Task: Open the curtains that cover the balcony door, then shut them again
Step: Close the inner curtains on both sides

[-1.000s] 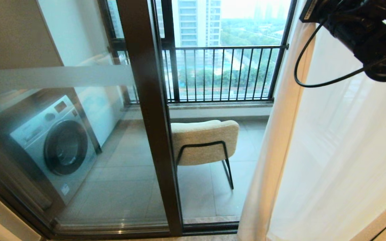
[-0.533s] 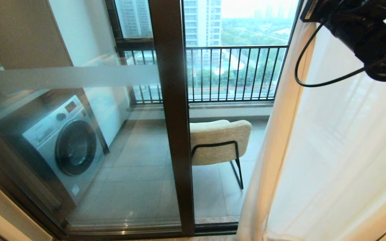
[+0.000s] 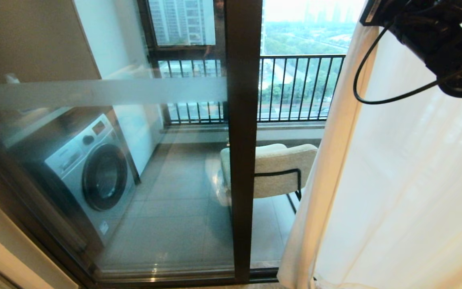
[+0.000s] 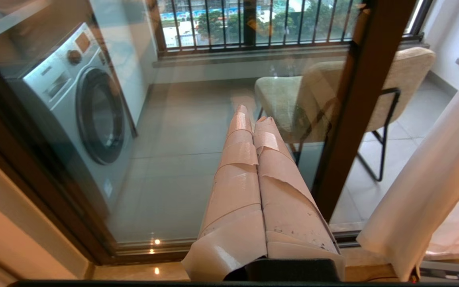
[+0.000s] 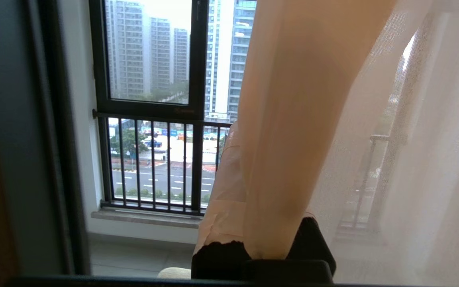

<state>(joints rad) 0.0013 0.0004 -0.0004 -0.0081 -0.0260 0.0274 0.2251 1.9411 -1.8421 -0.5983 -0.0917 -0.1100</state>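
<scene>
Right wrist view: right gripper (image 5: 249,207) clenched, apparently on the thin white sheer curtains' (image 3: 407,180) edge at three o'clock of the dark-framed glass balcony door (image 3: 242,160), to drag it; left gripper (image 4: 255,123) clenched, empty.

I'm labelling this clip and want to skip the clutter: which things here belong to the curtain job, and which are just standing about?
Part of the job:
- curtains, gathered at the right
- balcony door, glass uncovered
- right gripper, shut on the curtains' edge

Just standing about:
- washing machine behind the glass
- chair on the balcony
- railing at the outer window
- left gripper, shut, idle
</scene>
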